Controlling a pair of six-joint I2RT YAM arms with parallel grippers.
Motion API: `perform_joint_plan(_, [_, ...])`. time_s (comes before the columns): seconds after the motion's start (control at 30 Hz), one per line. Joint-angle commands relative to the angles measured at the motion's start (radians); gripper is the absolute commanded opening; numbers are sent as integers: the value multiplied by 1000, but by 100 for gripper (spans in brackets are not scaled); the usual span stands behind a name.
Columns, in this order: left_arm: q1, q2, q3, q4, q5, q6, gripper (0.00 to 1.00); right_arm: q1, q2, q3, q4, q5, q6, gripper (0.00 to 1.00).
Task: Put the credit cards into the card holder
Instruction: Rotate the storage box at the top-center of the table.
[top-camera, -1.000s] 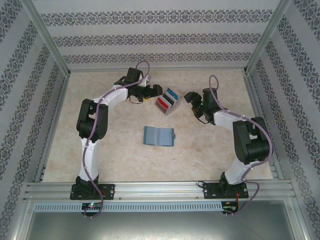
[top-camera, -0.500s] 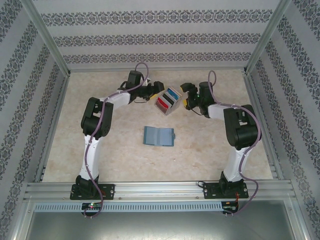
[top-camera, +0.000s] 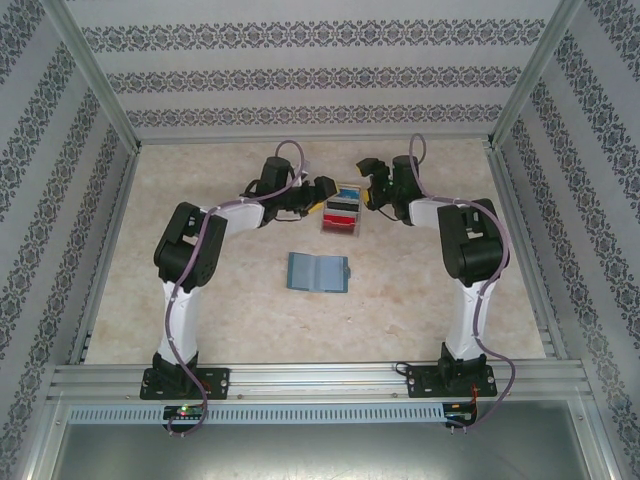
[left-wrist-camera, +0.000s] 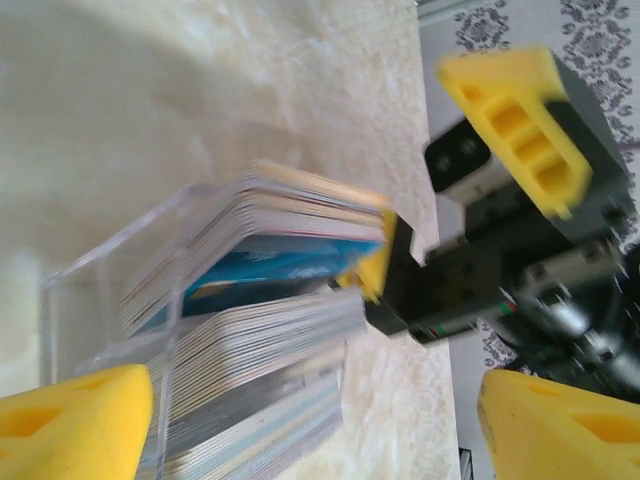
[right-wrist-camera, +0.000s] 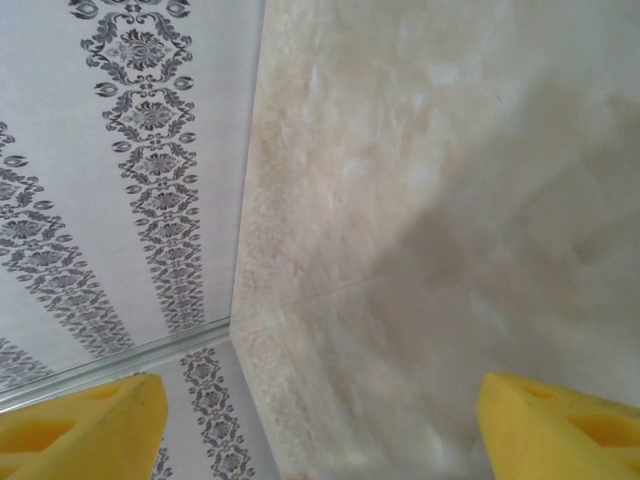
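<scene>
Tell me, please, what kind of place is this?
Probably a robot test cell: two arms bolted to a metal rail, an aluminium frame around a marbled table, patterned panels as walls.

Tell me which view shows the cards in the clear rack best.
Left wrist: the cards stand close up, edges stacked in the clear rack. The top view shows them as small red, black and blue stripes.

A beige marbled surface (top-camera: 200, 300) is enclosed left, right and far by white walls (top-camera: 320, 70) banded with grey ornament. Aluminium posts (top-camera: 93, 75) rise at the far corners; a metal rail (top-camera: 320, 380) lines the near edge.
</scene>
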Motion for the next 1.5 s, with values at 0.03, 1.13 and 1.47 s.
perform_joint_plan(0.03, [-125, -48, -48, 171, -40, -48, 84, 38, 78, 103, 20, 45, -37, 80])
perform_joint_plan(1.13, [-64, -101, 133, -337, -71, 333, 91, -80, -350, -284, -344, -88, -425, 80])
perform_joint_plan(1.47, [-44, -137, 29, -246, -56, 271, 92, -16, -204, -141, -266, -99, -418, 80])
